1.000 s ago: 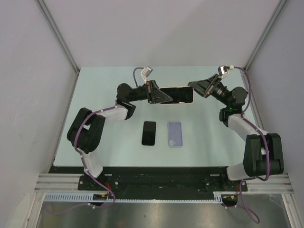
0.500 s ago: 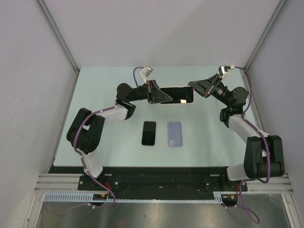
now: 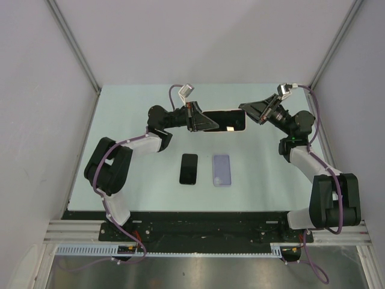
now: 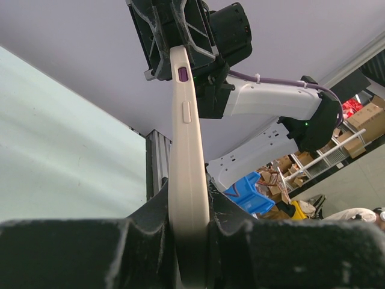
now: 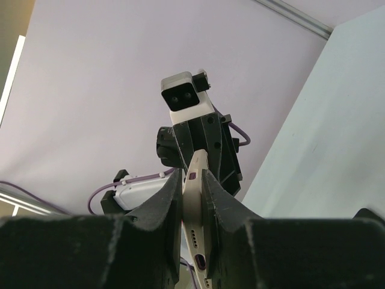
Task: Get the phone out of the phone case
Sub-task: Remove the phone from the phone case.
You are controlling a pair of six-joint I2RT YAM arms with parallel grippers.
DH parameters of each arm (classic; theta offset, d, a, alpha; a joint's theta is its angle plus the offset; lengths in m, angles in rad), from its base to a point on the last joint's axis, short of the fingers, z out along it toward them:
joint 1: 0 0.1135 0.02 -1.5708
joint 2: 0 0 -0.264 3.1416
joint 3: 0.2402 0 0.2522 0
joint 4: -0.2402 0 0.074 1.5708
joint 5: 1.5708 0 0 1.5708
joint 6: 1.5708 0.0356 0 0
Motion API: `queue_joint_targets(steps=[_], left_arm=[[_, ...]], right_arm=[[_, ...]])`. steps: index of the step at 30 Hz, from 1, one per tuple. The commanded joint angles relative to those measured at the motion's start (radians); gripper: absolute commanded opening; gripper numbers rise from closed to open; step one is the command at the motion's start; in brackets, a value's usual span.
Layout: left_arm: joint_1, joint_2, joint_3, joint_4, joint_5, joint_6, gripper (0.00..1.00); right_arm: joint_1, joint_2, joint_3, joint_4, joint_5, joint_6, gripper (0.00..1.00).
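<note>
A phone in a cream case (image 3: 225, 120) is held in the air over the far middle of the table, screen side up. My left gripper (image 3: 203, 122) is shut on its left end and my right gripper (image 3: 248, 112) is shut on its right end. In the left wrist view the case's cream edge (image 4: 186, 150), with a purple button, runs up from my closed fingers (image 4: 150, 223) to the right gripper. In the right wrist view the case's edge (image 5: 195, 198), with its port holes, sits clamped between my fingers (image 5: 165, 201).
A bare black phone (image 3: 188, 168) and an empty translucent lavender case (image 3: 221, 171) lie side by side on the pale green table (image 3: 132, 114), in front of the held phone. Grey walls close in the sides and back.
</note>
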Motion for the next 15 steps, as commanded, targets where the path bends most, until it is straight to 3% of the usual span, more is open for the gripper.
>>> queue_joint_targets(steps=[1,15], left_arm=[[-0.071,-0.106,0.053,0.381,0.131,0.023,0.0],[-0.096,-0.121,0.061,0.388,0.183,0.033,0.0]], right_arm=[[0.001,-0.003,-0.013,-0.059,0.073,0.002,0.0],[0.001,-0.012,-0.016,-0.108,0.107,0.049,0.0]])
